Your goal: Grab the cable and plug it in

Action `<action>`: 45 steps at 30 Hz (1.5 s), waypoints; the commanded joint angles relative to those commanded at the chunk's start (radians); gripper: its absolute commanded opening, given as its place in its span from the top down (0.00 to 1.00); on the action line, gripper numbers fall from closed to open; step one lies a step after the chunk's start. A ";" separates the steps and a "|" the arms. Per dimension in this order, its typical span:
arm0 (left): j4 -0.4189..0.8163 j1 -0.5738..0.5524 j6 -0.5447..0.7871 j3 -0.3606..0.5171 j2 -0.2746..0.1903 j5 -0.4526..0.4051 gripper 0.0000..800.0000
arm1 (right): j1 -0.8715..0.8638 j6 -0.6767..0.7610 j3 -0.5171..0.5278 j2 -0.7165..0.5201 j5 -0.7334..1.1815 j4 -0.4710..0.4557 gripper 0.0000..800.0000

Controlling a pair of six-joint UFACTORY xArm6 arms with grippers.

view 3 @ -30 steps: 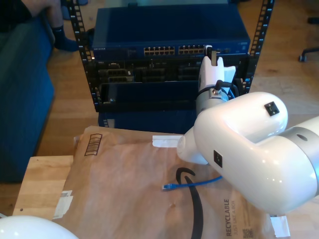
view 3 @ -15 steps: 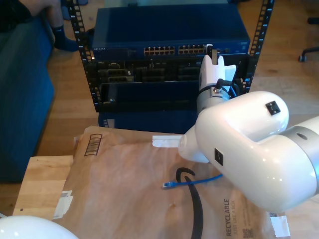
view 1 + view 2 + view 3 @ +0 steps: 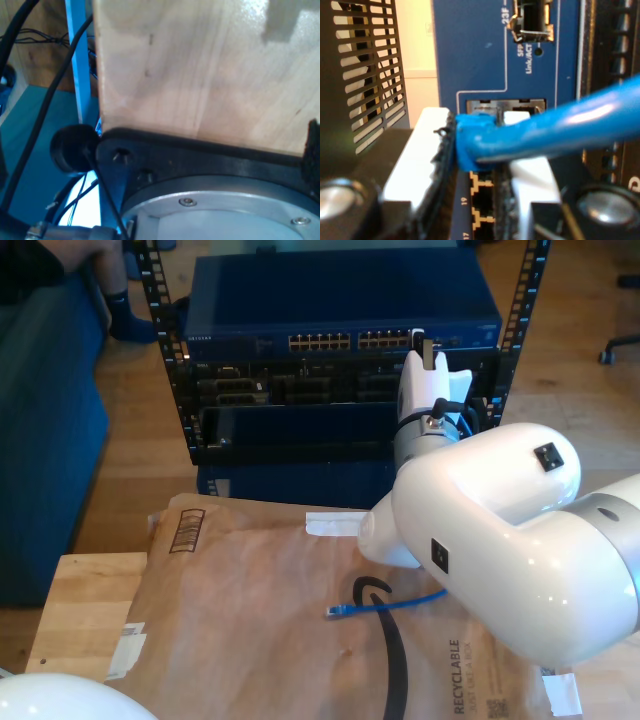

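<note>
**A:** Where is the cable?

**B:** The thin bright blue Ethernet cable (image 3: 555, 132) is clamped in the second gripper (image 3: 477, 165), pinched between its two white fingers (image 3: 417, 150). The held end sits right at the front panel of the dark blue rack-mounted network switch (image 3: 340, 300), level with a rectangular port opening (image 3: 505, 106). Whether the plug is seated in a port cannot be told; the held end is blurred at that range.

**A:** How does it look?

**B:** Glossy blue jacket, with a squarish blue boot at the gripped end. From the fingers the cable runs off sideways across the switch face. In the exterior view its other end lies on the brown paper mailer (image 3: 250, 620) covering the light wooden table (image 3: 85, 610), finishing in a small translucent blue plug (image 3: 335, 613), just beside a thick black curved line printed on the paper. The middle stretch is hidden behind the white arm.

**A:** The second arm?

**B:** It is reaching to the exterior view's right end of the switch, next to the rows of ports numbered 17 and 19.

**A:** First gripper?

**B:** Its camera looks at a pale wooden board (image 3: 200, 70) and a black mount plate (image 3: 165, 155). The jaws are open.
</note>
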 joint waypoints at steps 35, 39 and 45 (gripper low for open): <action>0.002 0.000 0.000 0.000 0.000 0.000 0.00 | 0.006 0.009 0.143 -0.081 0.002 -0.044 0.52; 0.002 0.000 0.000 0.000 0.000 0.000 0.00 | 0.006 0.009 0.138 -0.078 0.000 -0.041 0.55; 0.000 0.000 0.000 0.000 0.000 0.000 0.00 | 0.002 0.008 0.121 -0.063 0.000 -0.041 0.55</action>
